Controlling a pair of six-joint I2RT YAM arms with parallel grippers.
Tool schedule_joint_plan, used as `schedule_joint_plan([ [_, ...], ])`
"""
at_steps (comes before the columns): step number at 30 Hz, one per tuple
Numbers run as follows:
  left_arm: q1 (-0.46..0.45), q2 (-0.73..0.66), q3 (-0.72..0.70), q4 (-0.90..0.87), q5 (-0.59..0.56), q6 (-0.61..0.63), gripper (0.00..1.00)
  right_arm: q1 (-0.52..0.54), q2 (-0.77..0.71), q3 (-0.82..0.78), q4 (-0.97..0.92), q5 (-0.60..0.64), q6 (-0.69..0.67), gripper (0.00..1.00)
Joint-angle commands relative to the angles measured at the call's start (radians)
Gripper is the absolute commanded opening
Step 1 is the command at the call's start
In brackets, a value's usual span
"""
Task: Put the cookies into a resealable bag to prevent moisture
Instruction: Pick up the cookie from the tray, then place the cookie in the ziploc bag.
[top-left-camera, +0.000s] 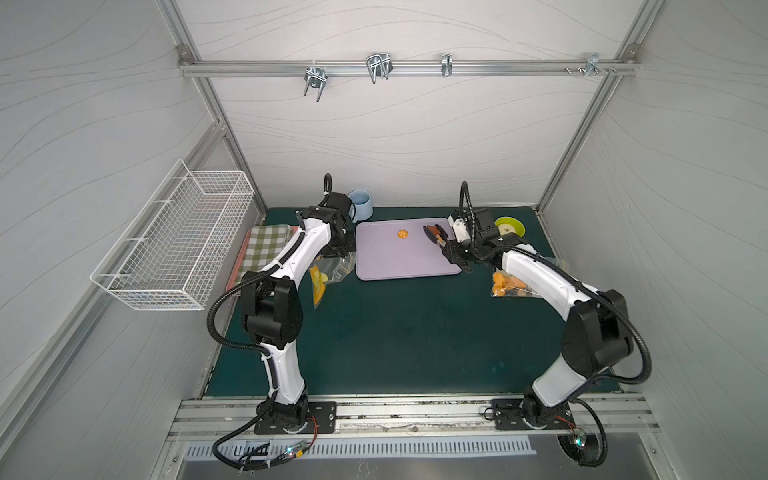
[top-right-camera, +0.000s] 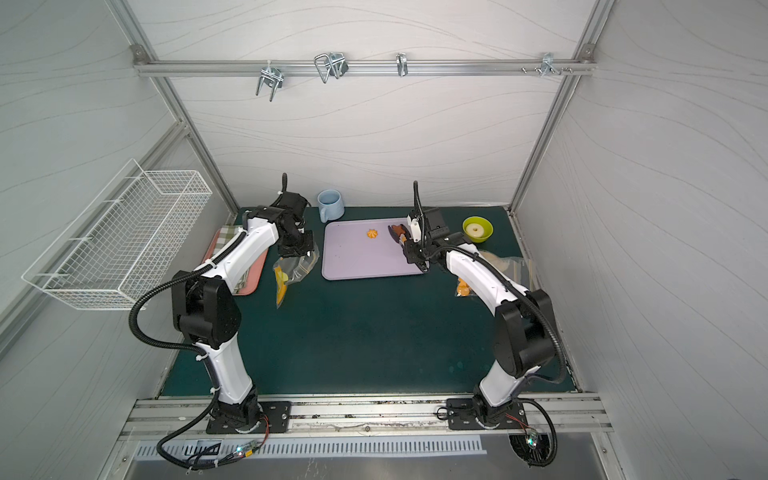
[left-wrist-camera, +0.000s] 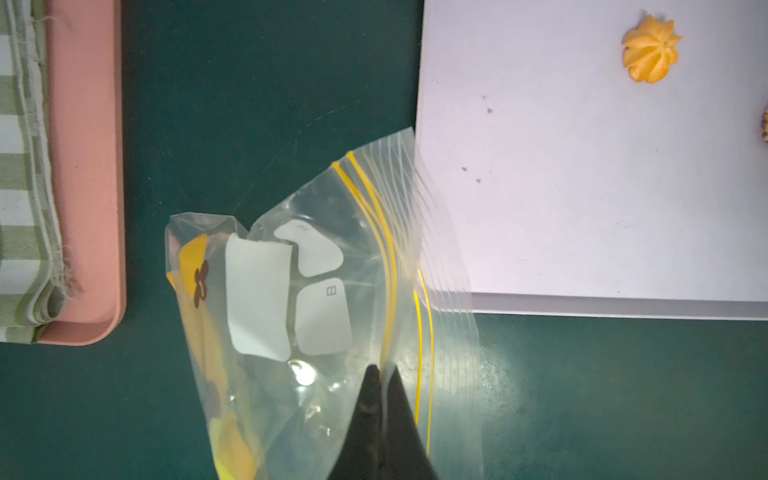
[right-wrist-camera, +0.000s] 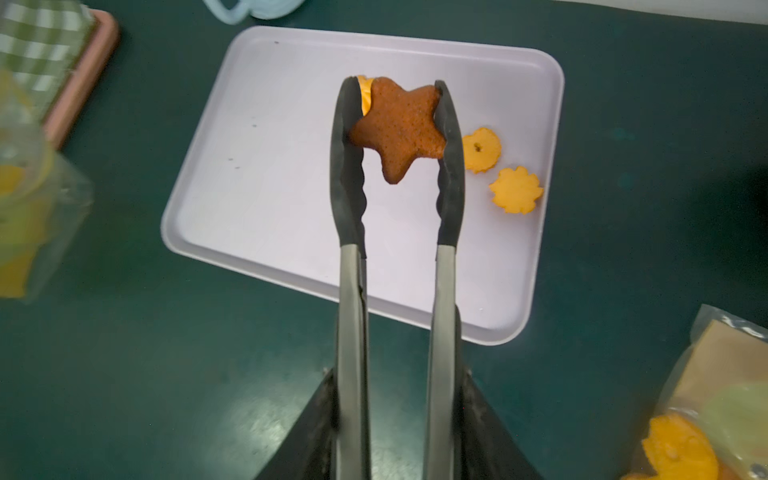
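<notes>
My left gripper (left-wrist-camera: 384, 370) is shut on the rim of a clear resealable bag (left-wrist-camera: 316, 299) with a yellow zip line, which stands beside the lilac tray (left-wrist-camera: 582, 187). My right gripper (right-wrist-camera: 397, 370) is shut on metal tongs (right-wrist-camera: 351, 291). The black tips of the tongs pinch a dark brown star cookie (right-wrist-camera: 399, 129) over the tray. Three orange cookies lie on the tray: a swirl (left-wrist-camera: 650, 50), a round one (right-wrist-camera: 481, 149) and a flower (right-wrist-camera: 516, 190). In both top views the bag (top-left-camera: 332, 272) hangs left of the tray (top-left-camera: 395, 262).
A second clear bag with orange cookies (top-left-camera: 507, 284) lies under my right arm. At the back stand a blue mug (top-left-camera: 361, 205) and a green bowl (top-left-camera: 510, 226). A pink tray with a checked cloth (top-left-camera: 266, 245) is at the left, below a wire basket (top-left-camera: 174, 237).
</notes>
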Motion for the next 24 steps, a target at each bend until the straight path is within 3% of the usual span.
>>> schedule_joint_plan([
  [1,0.002,-0.035,-0.008,0.03,0.053,0.021,0.0,0.067,-0.065,-0.03,0.049,-0.086,-0.009,0.43],
  [12,-0.041,-0.053,-0.039,0.075,0.14,0.077,0.0,0.188,-0.072,-0.032,0.026,-0.213,-0.199,0.42],
  [24,-0.085,-0.066,-0.054,0.098,0.181,0.118,0.0,0.222,-0.054,0.005,-0.018,-0.185,-0.263,0.37],
])
